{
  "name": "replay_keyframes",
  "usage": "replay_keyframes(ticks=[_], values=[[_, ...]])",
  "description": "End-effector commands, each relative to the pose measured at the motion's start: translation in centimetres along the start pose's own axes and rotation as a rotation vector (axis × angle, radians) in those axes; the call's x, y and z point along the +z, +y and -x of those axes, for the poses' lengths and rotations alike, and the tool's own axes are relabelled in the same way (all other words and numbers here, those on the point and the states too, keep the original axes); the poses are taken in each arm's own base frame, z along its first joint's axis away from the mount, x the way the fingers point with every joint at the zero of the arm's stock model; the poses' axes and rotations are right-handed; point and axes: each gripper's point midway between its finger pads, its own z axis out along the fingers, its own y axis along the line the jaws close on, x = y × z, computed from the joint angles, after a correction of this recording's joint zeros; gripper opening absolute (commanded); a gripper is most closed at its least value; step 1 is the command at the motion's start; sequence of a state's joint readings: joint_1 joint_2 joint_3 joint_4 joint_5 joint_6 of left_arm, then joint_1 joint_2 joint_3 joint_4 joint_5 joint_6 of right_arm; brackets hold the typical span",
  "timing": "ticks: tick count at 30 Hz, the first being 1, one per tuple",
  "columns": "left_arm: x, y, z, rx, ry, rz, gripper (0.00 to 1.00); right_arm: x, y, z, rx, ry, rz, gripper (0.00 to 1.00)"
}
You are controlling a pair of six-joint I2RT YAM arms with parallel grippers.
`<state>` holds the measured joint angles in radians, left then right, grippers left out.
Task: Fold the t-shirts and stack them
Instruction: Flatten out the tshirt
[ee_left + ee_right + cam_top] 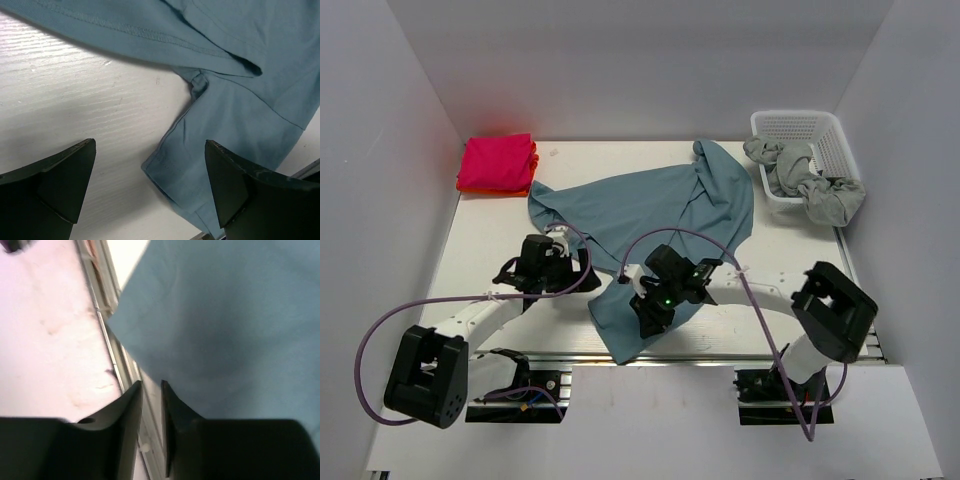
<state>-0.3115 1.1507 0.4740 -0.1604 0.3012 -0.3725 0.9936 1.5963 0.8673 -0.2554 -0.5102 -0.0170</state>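
while the teal shirt (pixel 660 205) is lying spread across the middle of the table (pixel 490 240), its near corner is reaching the front edge, over the metal rail (pixel 107 340). bare white tabletop is showing to its left, up to the folded pink shirt (pixel 498 160) sitting on an orange one (pixel 488 189) in the far left corner. grey shirts (pixel 820 195) are spilling over the white basket (pixel 800 122) at far right. i am holding my left hand (pixel 150 150) wide, fingers (pixel 65 175) flanking a sleeve hem and gripping nothing; whether they are touching the cloth i cannot tell. my right hand (pixel 151 385) is showing only a narrow slit, nothing visible inside it, with the shirt's corner just beside one finger. both my arms are reaching forward low, the right angling back toward the near edge.
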Motion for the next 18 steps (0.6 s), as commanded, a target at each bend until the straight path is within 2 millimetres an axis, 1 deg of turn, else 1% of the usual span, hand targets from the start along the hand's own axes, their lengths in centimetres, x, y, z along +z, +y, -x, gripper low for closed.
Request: replay_keyframes(ticks=[1,3,4,5,6,7,8,9,10,11,12,13,14,15,16,17,18], values=[[-0.6,0.1,1.7,0.019,-0.046,0.05,1.0,-2.3,1.0,1.8,-0.057,-0.078,-0.029,0.36],[-0.9,0.5,1.7,0.005,-0.048,0.074,1.0,-2.9,-0.1,2.1,-0.065,-0.096,-0.117,0.44],[-1.2,0.3,2.5,0.011,-0.074,0.076,1.0,-3.4,0.0,2.8,-0.081,-0.125,-0.132,0.48],[-1.3,0.3,2.8,-0.012,-0.08,0.088,1.0,-3.5,-0.2,2.7,-0.085,-0.135,-0.159,0.54],[-1.5,0.5,3.2,-0.033,-0.103,0.106,1.0,-3.7,-0.9,2.8,-0.085,-0.142,-0.204,0.56],[-1.7,0.9,4.1,-0.048,-0.13,0.146,1.0,-3.5,-1.2,3.0,-0.093,-0.147,-0.232,0.56],[-2.0,0.9,4.8,-0.054,-0.156,0.158,1.0,-3.2,-1.4,3.0,-0.05,-0.147,-0.243,0.6],[-2.4,1.2,6.3,-0.061,-0.202,0.195,1.0,-2.8,-2.0,3.0,-0.029,-0.145,-0.272,0.6],[-2.7,1.1,7.1,-0.059,-0.226,0.203,1.0,-2.6,-2.3,3.3,0.018,-0.16,-0.284,0.6],[-2.4,1.3,7.6,-0.062,-0.224,0.221,1.0,-1.8,-2.7,2.8,0.043,-0.14,-0.281,0.64],[-2.7,1.0,9.3,-0.059,-0.259,0.232,1.0,-1.5,-3.2,2.7,0.059,-0.141,-0.297,0.64],[-2.5,0.8,9.9,-0.058,-0.265,0.229,1.0,-1.2,-3.5,3.5,0.089,-0.181,-0.306,0.64],[-2.2,0.7,10.5,-0.059,-0.262,0.231,1.0,-0.3,-4.1,2.7,0.121,-0.156,-0.309,0.64],[-1.5,1.1,11.3,-0.055,-0.243,0.25,1.0,-0.2,-4.5,3.2,0.135,-0.174,-0.32,0.64],[-1.1,1.5,11.6,-0.058,-0.232,0.272,1.0,0.0,-4.9,3.3,0.164,-0.183,-0.334,0.66],[-0.8,1.8,11.8,-0.062,-0.219,0.294,1.0,0.5,-5.4,2.7,0.187,-0.166,-0.342,0.67],[-0.8,1.9,12.7,-0.064,-0.222,0.32,1.0,0.9,-6.0,2.4,0.216,-0.152,-0.357,0.69]])
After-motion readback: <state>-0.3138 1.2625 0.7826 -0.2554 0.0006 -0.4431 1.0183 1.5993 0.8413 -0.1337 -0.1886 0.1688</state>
